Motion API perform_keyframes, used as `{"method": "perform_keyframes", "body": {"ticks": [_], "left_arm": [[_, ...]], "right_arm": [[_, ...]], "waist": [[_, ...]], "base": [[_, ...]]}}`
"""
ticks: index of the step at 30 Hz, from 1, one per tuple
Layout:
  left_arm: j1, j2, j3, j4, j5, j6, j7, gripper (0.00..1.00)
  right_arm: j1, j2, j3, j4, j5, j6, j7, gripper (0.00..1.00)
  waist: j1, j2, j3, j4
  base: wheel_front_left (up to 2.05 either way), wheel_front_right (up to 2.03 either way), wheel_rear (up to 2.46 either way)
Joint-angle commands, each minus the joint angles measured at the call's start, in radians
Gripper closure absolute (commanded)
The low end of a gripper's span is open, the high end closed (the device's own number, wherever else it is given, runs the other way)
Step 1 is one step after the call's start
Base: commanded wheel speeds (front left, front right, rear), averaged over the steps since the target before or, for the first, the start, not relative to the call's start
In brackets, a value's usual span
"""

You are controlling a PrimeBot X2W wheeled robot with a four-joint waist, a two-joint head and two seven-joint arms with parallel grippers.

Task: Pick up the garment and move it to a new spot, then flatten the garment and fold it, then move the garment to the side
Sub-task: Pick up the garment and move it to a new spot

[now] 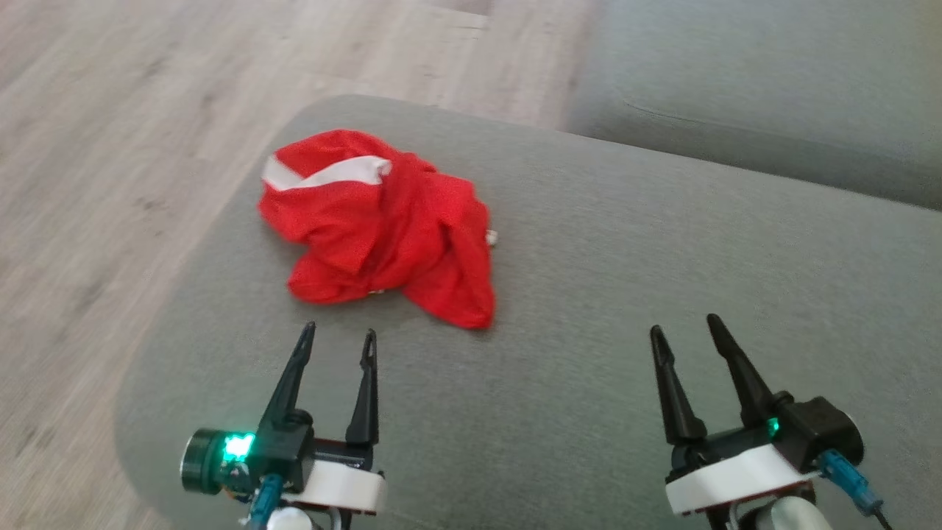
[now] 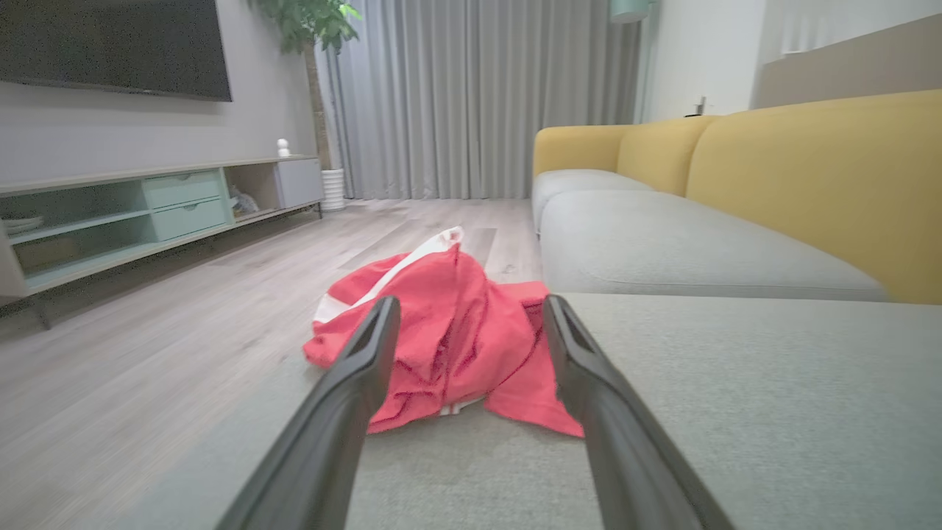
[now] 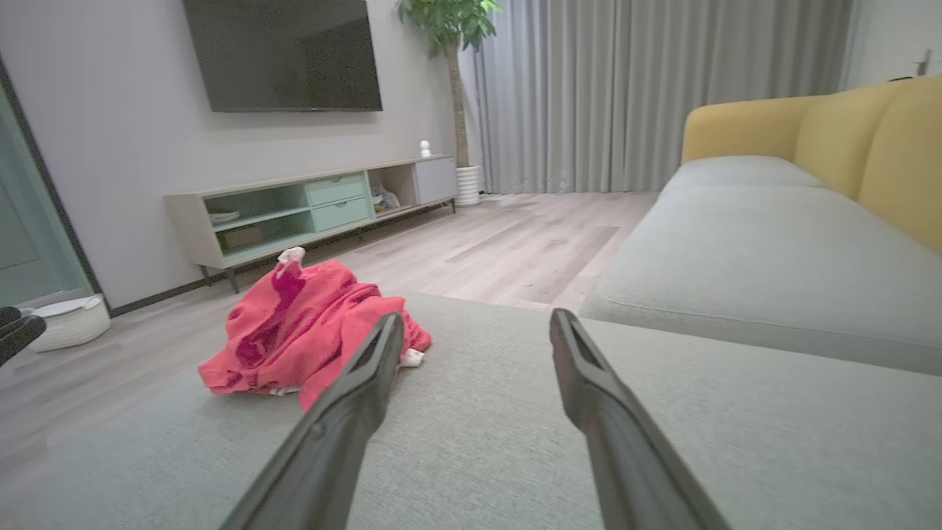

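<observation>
Head view: the crumpled red fabric garment with a white band (image 1: 379, 228) lies near the far-left corner of the grey upholstered cushion (image 1: 589, 294), just ahead of the left claw (image 1: 339, 331), whose fingers are spread. The right claw (image 1: 684, 325), also spread, is well apart from it.
Left wrist view: the heap's long axis slants, white band toward the cushion's edge.
Right wrist view: bare cushion lies right of the garment, and wooden floor (image 3: 508, 243) lies past the cushion's left edge.

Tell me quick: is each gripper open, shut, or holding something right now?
Left gripper: jaws open, holding nothing; the red garment lies just ahead of it.
Right gripper: jaws open, holding nothing.
</observation>
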Motion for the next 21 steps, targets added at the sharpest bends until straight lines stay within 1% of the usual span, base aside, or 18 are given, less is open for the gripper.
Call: {"method": "perform_keyframes", "body": {"ticks": [1, 4, 12, 18, 21], "left_arm": [[-0.021, -0.006, 0.04, -0.033, 0.013, -0.005, -0.01, 0.0], [-0.014, -0.007, 0.039, -0.031, 0.017, -0.015, -0.01, 0.0], [-0.006, -0.009, 0.042, -0.026, 0.025, -0.023, -0.01, 0.0], [-0.009, -0.007, 0.047, -0.023, 0.035, -0.028, -0.01, 0.0], [-0.045, 0.001, 0.039, -0.01, 0.046, -0.044, -0.01, 0.0]], "right_arm": [[-0.022, -0.008, 0.029, -0.035, 0.0, 0.008, -0.011, 0.0], [-0.019, -0.008, 0.033, -0.033, 0.008, 0.008, -0.011, 0.0], [-0.017, -0.008, 0.044, -0.031, 0.02, 0.008, -0.011, 0.0], [-0.025, -0.008, 0.063, -0.027, 0.026, 0.008, -0.011, 0.0], [-0.037, -0.008, 0.059, -0.03, 0.019, 0.008, -0.011, 0.0]], "waist": [[0.0, 0.0, -0.009, 0.046], [0.0, 0.0, -0.013, 0.076], [0.0, 0.0, -0.016, 0.115], [0.0, 0.0, -0.001, 0.106], [0.0, 0.0, 0.027, 0.089]], "base": [[0.0, 0.0, 0.0], [0.0, 0.0, 0.0], [0.0, 0.0, 0.0], [0.0, 0.0, 0.0], [0.0, 0.0, 0.0]]}}
